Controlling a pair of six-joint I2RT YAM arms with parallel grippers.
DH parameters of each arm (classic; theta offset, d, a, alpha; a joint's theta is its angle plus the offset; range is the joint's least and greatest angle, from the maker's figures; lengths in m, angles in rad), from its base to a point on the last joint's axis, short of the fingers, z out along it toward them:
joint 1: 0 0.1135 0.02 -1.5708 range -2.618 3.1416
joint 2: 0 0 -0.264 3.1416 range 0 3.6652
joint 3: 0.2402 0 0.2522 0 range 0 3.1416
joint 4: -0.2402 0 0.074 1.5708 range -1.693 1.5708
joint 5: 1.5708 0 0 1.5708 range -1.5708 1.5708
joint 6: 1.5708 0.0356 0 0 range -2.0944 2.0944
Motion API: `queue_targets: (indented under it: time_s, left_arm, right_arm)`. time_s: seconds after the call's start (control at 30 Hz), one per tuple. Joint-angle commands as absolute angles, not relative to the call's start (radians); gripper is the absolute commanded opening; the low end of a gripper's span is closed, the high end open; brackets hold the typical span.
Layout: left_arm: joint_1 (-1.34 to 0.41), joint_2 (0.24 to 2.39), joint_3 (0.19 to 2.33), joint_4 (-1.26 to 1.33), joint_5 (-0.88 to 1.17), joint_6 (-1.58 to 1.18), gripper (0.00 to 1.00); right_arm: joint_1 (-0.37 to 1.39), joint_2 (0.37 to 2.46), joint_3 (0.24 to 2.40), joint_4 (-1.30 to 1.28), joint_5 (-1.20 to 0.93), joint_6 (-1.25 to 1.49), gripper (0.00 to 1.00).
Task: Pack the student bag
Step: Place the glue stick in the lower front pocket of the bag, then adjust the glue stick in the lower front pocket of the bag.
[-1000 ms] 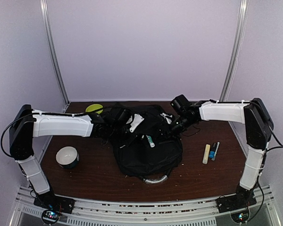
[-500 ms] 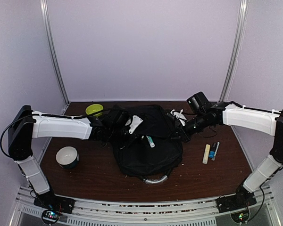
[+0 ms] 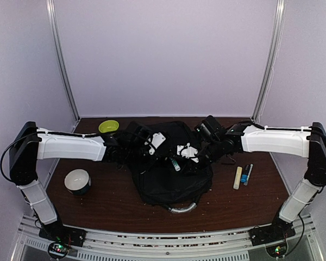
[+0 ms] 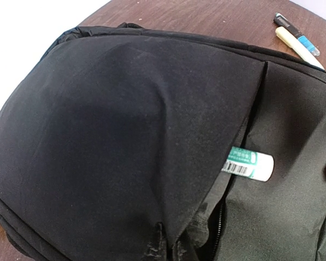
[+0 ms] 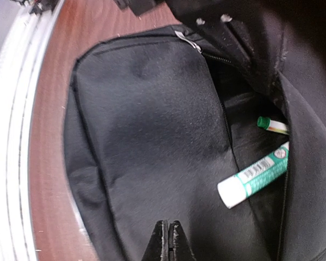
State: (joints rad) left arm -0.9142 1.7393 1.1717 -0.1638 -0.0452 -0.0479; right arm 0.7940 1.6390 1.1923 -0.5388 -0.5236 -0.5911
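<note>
Both closed: left jaws pinching student bag (image 4: 98,136) fabric, right jaws tip-to-tip; tube (image 4: 249,164) half hidden

Overhead plus wrist close-ups, sharing bag (image 3: 171,182)

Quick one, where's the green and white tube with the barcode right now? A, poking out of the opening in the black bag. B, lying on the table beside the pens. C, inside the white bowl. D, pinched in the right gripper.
A: the tube lies half under the lifted flap of the student bag, only its barcoded end showing.
</note>
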Motion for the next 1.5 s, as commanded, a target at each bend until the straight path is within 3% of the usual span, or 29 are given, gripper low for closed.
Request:
queue_targets:
  time_s: [0.0, 0.33, 0.5, 0.67, 1.07, 1.47]
  left_arm:
    - [-0.915, 1.697, 1.164, -0.039, 0.023, -0.068, 0.0]
    - [-0.904, 1.684, 1.139, -0.045, 0.033, -0.041, 0.0]
    - [-0.887, 1.683, 1.141, -0.047, 0.088, -0.037, 0.0]
    - [-0.861, 1.691, 1.155, -0.059, 0.153, -0.039, 0.0]
    - [-0.841, 1.727, 1.203, -0.105, 0.303, -0.052, 0.0]
    - [-0.836, 1.736, 1.215, -0.127, 0.319, -0.047, 0.0]
  right_arm:
    - [0.811, 1.672, 1.209, -0.463, -0.43, -0.641, 0.0]
    - [0.755, 1.535, 1.231, -0.608, -0.569, -0.595, 0.02]
    - [0.753, 1.493, 1.225, -0.687, -0.538, -0.665, 0.05]
    - [0.779, 1.521, 1.236, -0.744, -0.48, -0.758, 0.04]
    - [0.853, 1.639, 1.268, -0.571, -0.29, -0.799, 0.0]
    - [0.884, 1.73, 1.271, -0.543, -0.237, -0.869, 0.0]
